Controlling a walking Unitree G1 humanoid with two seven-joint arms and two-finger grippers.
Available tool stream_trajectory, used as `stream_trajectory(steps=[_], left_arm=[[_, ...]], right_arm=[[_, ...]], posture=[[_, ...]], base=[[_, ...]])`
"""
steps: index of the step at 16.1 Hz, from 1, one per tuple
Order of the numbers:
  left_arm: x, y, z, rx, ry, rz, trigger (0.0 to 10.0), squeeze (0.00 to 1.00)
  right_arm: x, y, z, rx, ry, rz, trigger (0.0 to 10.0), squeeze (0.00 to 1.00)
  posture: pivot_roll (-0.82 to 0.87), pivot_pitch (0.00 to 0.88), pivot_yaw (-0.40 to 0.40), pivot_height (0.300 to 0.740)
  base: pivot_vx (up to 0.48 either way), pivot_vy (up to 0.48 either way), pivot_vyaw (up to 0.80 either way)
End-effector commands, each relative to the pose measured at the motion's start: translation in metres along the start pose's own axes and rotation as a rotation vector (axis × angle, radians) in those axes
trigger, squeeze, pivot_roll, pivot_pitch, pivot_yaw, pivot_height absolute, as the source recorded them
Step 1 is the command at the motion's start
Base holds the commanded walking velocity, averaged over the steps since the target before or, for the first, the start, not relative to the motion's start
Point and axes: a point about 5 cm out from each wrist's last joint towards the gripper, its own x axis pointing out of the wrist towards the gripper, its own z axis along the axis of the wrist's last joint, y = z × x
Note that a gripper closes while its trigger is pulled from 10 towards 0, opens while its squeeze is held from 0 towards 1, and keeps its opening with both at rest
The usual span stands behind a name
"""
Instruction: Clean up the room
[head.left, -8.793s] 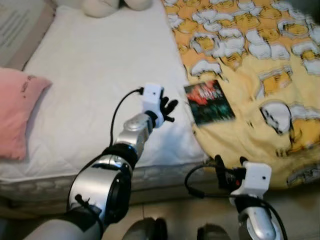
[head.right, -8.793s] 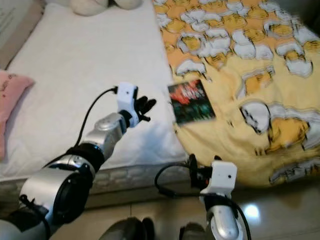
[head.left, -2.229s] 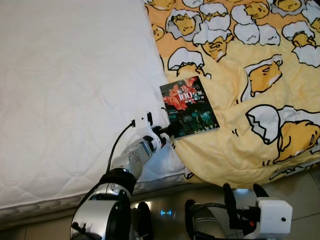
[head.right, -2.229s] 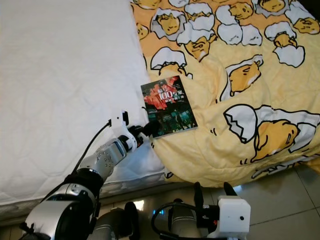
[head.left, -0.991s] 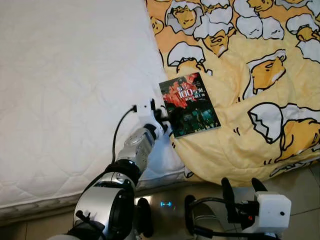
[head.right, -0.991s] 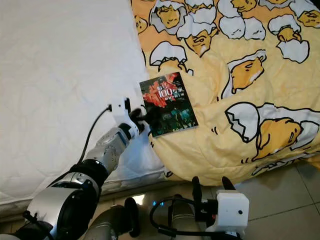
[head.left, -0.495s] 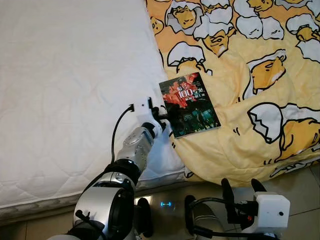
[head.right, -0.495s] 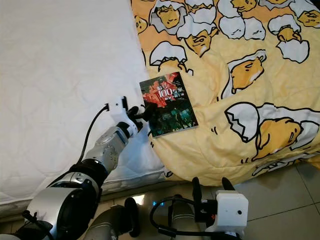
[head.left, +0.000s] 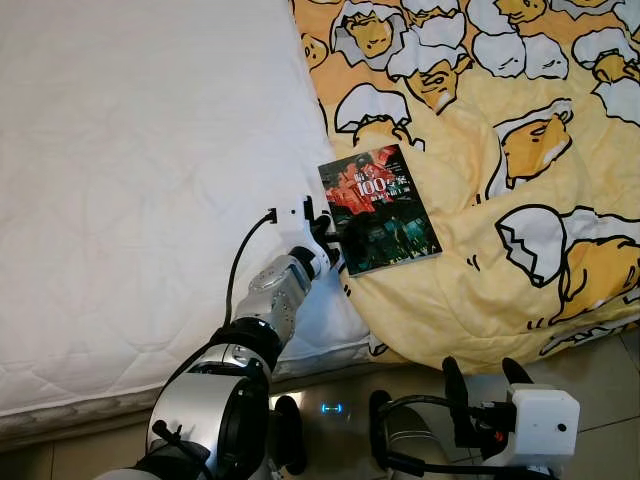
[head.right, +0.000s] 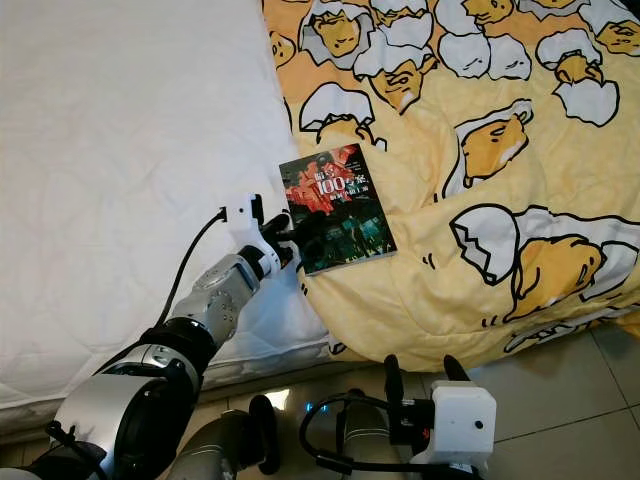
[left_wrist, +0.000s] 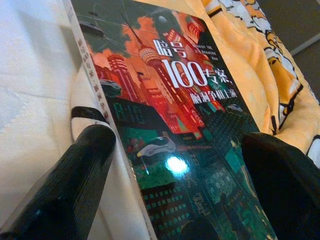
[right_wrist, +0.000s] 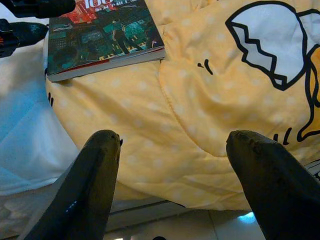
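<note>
One book (head.left: 380, 209) between left end effector (head.left: 334, 238) fingers

Head cams look down at bed (head.left: 150, 150) edge; both wrist cams, low & close, share book (left_wrist: 170, 125).

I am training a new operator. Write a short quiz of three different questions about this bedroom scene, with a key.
1. True or false: the book lies on the yellow blanket.
2. Which gripper is at the book's edge? A) left gripper B) right gripper
3. Fill in: the left gripper's fingers are ____ around the book's edge.

Key: 1 true. 2 A. 3 open, one finger over the cover and one beside the spine.
</note>
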Motion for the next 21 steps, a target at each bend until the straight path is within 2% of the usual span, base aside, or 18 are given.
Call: stream_trajectory(steps=[1, 5, 6, 7, 11, 12, 13, 14, 16, 19, 21], left_arm=[[0.01, -0.035, -0.02, -0.05, 0.043, -0.095, 10.0, 0.0], [0.009, -0.039, -0.03, -0.079, 0.085, -0.123, 10.0, 0.0], [0.007, -0.04, -0.039, -0.139, 0.136, -0.125, 10.0, 0.0], [0.007, -0.04, -0.04, -0.157, 0.134, -0.121, 10.0, 0.0], [0.009, -0.043, -0.033, -0.109, 0.102, -0.141, 10.0, 0.0], [0.01, -0.041, -0.028, -0.048, 0.081, -0.127, 10.0, 0.0], [0.01, -0.041, -0.026, -0.045, 0.073, -0.128, 10.0, 0.0], [0.01, -0.042, -0.027, -0.066, 0.083, -0.134, 10.0, 0.0], [0.006, -0.042, -0.045, -0.155, 0.183, -0.127, 10.0, 0.0], [0.005, -0.044, -0.053, -0.204, 0.216, -0.111, 10.0, 0.0], [0.006, -0.049, -0.058, -0.27, 0.239, -0.104, 10.0, 0.0]], right_arm=[[-0.003, 0.0, -0.006, 0.004, 0.026, -0.001, 10.0, 0.15], [-0.003, 0.0, -0.007, 0.005, 0.029, -0.003, 10.0, 0.15], [-0.002, 0.001, -0.007, 0.006, 0.028, -0.002, 10.0, 0.15], [-0.002, 0.001, -0.007, 0.005, 0.027, -0.002, 10.0, 0.15], [-0.002, 0.001, -0.007, 0.005, 0.027, -0.005, 10.0, 0.15], [-0.002, 0.001, -0.007, 0.005, 0.025, -0.004, 10.0, 0.15], [-0.002, 0.001, -0.007, 0.005, 0.025, -0.004, 10.0, 0.15], [-0.002, 0.001, -0.007, 0.005, 0.025, -0.004, 10.0, 0.15], [-0.001, 0.002, -0.007, 0.008, 0.027, 0.002, 10.0, 0.15], [-0.002, 0.002, -0.007, 0.008, 0.028, 0.002, 10.0, 0.15], [-0.003, 0.002, -0.007, 0.008, 0.031, 0.001, 10.0, 0.15]], posture=[[-0.3, 0.291, 0.076, 0.74], [-0.3, 0.292, 0.077, 0.74], [-0.3, 0.29, 0.078, 0.74], [-0.3, 0.29, 0.078, 0.74], [-0.3, 0.29, 0.079, 0.74], [-0.3, 0.287, 0.08, 0.74], [-0.3, 0.288, 0.078, 0.74], [-0.29, 0.288, 0.078, 0.74], [-0.3, 0.29, 0.076, 0.74], [-0.3, 0.293, 0.073, 0.74], [-0.31, 0.295, 0.072, 0.74]], base=[[0.0, 0.0, 0.0], [0.0, 0.0, 0.0], [0.0, 0.0, 0.0], [0.0, 0.0, 0.0], [0.0, 0.0, 0.0], [0.0, 0.0, 0.0], [0.0, 0.0, 0.0], [0.0, 0.0, 0.0], [0.0, 0.0, 0.0], [0.0, 0.0, 0.0], [0.0, 0.0, 0.0]])
